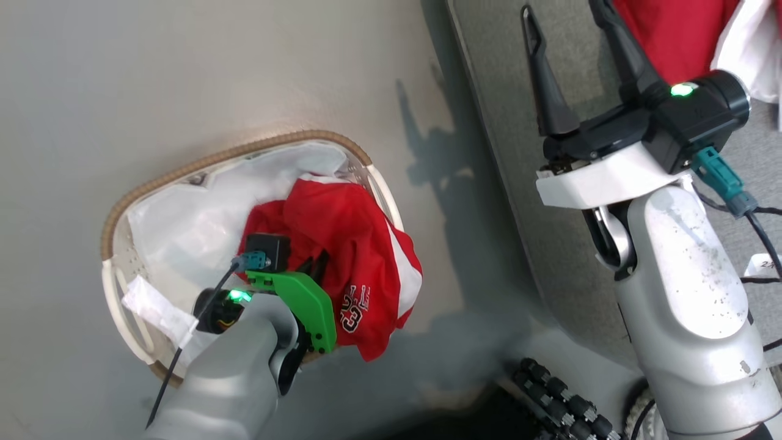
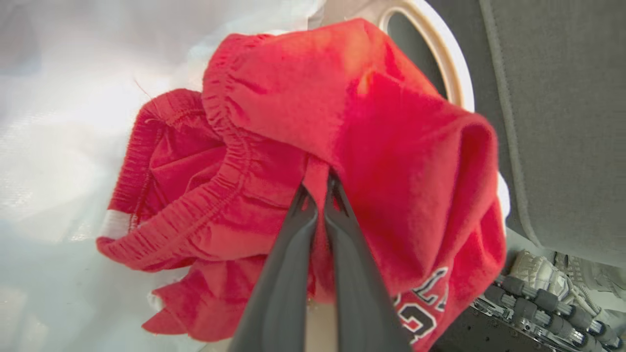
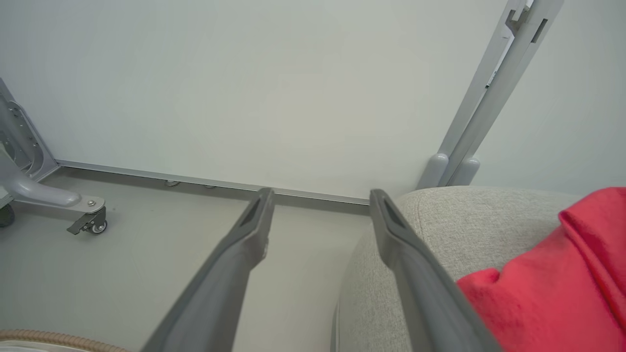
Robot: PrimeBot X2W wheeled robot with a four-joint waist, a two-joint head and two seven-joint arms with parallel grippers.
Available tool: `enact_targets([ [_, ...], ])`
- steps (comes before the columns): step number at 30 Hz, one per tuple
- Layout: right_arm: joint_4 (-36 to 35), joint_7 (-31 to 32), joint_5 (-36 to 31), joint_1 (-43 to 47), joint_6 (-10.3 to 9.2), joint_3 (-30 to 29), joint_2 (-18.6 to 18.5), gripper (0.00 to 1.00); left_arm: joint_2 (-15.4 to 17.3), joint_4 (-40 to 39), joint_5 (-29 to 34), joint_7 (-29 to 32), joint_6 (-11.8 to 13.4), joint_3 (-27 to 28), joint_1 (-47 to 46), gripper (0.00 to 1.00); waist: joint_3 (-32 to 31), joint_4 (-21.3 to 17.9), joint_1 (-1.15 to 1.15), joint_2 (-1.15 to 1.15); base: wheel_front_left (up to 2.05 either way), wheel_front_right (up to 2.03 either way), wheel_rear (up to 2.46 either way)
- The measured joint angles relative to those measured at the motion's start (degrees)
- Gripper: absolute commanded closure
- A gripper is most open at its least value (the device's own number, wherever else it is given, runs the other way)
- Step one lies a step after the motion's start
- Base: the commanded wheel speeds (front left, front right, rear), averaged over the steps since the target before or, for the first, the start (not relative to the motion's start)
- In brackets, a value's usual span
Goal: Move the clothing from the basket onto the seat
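Red shorts with white panels and lettering (image 1: pixel 354 256) lie bunched in the white basket with the brown woven rim (image 1: pixel 183 168), one leg hanging over its right side. My left gripper (image 2: pixel 318 188) is shut on a fold of the shorts (image 2: pixel 371 146) near the elastic waistband. A second red and white garment (image 1: pixel 684 30) lies on the grey seat (image 1: pixel 507 122) at the top right. My right gripper (image 1: pixel 565 18) hangs open above the seat's left edge, nothing between its fingers; the red garment (image 3: pixel 552 288) lies to its right on the seat (image 3: pixel 469 225).
The basket stands on a pale grey floor (image 1: pixel 153 73) left of the seat. My wheeled base (image 1: pixel 562 403) shows at the bottom. A wall, a metal frame upright (image 3: pixel 494 98) and a castor foot (image 3: pixel 90 225) lie beyond the seat.
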Motion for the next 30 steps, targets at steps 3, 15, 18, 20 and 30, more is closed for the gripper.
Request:
enact_targets([
  [3, 1.0, 0.0, 0.0, 1.0, 0.0, -0.1, 0.0, 0.0, -0.1, -0.8, -0.9, -1.3, 0.0, -0.3, 0.9, 1.0, -2.3, 0.4, 0.0, 0.0, 0.0, 0.0, 0.0],
  [15, 4.4, 0.0, -0.2, 7.3, 0.0, -0.7, -0.4, 0.0, 0.8, -9.1, 2.7, -2.6, 0.0, 7.6, 5.7, 1.0, -12.8, 3.5, 0.0, 0.0, 0.0, 0.0, 0.0],
  [18, 5.1, 0.0, -0.2, 8.7, 0.0, -0.4, -0.5, 0.0, 1.2, -12.5, 7.3, -2.6, 0.0, 12.1, 8.5, 1.0, -15.3, 4.5, 0.0, 0.0, 0.0, 0.0, 0.0],
  [20, 5.5, 0.0, -0.1, 9.6, 0.0, -0.4, -0.5, 0.0, 1.2, -14.8, 10.4, -2.6, 0.0, 15.1, 10.2, 1.0, -17.1, 5.2, 0.0, 0.0, 0.0, 0.0, 0.0],
  [30, 7.4, 0.0, 0.2, 14.6, 0.0, -0.1, -0.6, 0.0, 0.4, -26.2, 22.8, -2.6, 0.0, 27.1, 17.6, 1.0, -25.4, 8.2, 0.0, 0.0, 0.0, 0.0, 0.0],
])
